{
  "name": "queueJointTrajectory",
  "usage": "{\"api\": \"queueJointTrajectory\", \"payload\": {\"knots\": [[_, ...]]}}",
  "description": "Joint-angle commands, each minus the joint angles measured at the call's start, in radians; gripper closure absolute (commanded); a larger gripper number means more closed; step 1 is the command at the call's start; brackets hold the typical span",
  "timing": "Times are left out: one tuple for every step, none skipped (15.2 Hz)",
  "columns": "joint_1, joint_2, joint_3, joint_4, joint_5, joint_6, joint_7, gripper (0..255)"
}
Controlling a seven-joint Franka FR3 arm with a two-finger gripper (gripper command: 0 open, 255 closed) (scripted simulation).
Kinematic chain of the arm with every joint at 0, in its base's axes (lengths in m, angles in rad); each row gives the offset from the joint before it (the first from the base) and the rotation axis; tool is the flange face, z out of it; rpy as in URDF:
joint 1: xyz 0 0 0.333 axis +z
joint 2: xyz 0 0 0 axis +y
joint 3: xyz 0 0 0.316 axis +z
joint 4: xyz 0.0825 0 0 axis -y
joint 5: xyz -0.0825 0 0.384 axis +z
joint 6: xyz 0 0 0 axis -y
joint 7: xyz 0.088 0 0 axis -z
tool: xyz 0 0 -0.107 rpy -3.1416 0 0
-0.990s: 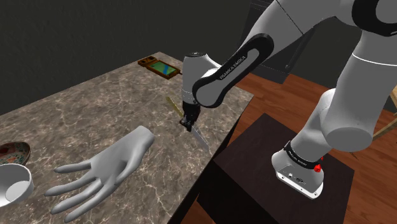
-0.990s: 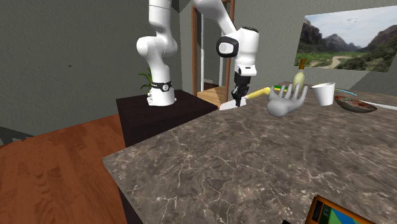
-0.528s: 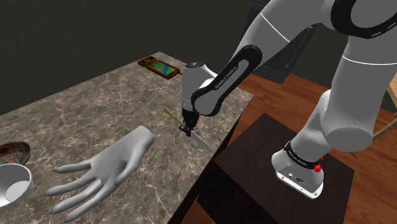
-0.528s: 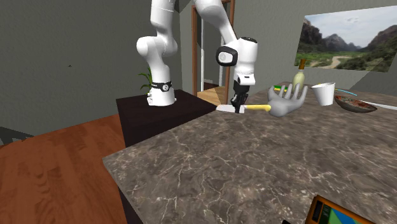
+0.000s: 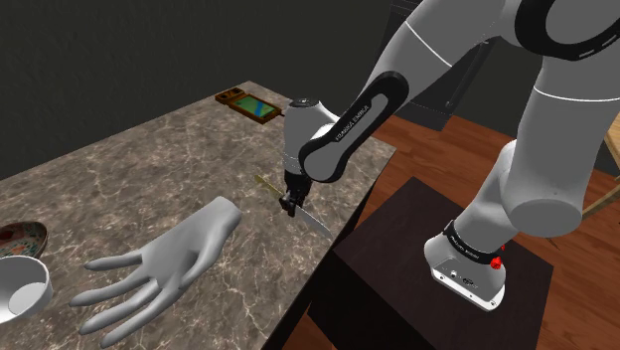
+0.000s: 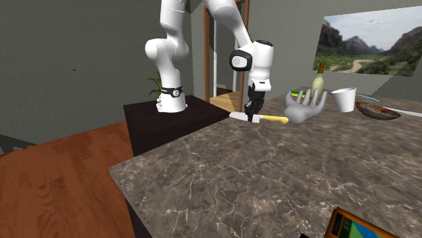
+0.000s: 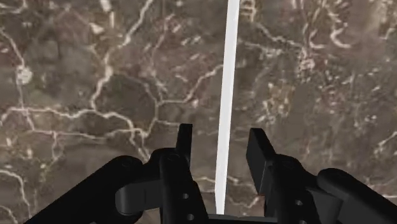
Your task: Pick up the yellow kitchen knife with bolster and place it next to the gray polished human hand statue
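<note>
I read black two-finger end effector (image 5: 289,207) at shoulder view's centre, fingers apart, not clasping | yellow-handled pale-bladed knife (image 6: 272,119) between them on brown marbled surface (image 5: 139,159) | grey hand statue (image 5: 164,263) lower left

One table (image 5: 119,179) bears one knife (image 5: 316,221), one hand statue (image 5: 164,266), two bowls near the statue's fingertips, a white bowl (image 5: 20,286) and a patterned bowl (image 5: 22,239), and one tray (image 5: 250,104) beyond its wrist. One bottle (image 6: 317,82) stands near the statue.

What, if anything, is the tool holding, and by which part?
Nothing. The tool is open, its fingers apart on either side of the knife blade without touching it; the knife lies on the counter.
</note>
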Motion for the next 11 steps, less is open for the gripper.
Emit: {"api": "queueJointTrajectory", "payload": {"knots": [[0.000, 0.000, 0.000, 0.000, 0.000, 0.000, 0.000, 0], [0.000, 0.000, 0.000, 0.000, 0.000, 0.000, 0.000, 0], [0.000, 0.000, 0.000, 0.000, 0.000, 0.000, 0.000, 0], [0.000, 0.000, 0.000, 0.000, 0.000, 0.000, 0.000, 0], [0.000, 0.000, 0.000, 0.000, 0.000, 0.000, 0.000, 0], [-0.004, -0.032, 0.002, 0.000, 0.003, -0.032, -0.002, 0], [-0.008, -0.063, 0.003, 0.001, 0.006, -0.065, -0.004, 0], [-0.011, -0.093, 0.003, 0.004, 0.008, -0.098, -0.006, 0], [-0.014, -0.116, 0.004, 0.008, 0.010, -0.124, -0.008, 0], [-0.014, -0.116, 0.004, 0.008, 0.010, -0.124, -0.008, 0], [-0.014, -0.116, 0.003, 0.008, 0.010, -0.124, -0.008, 0]]}}
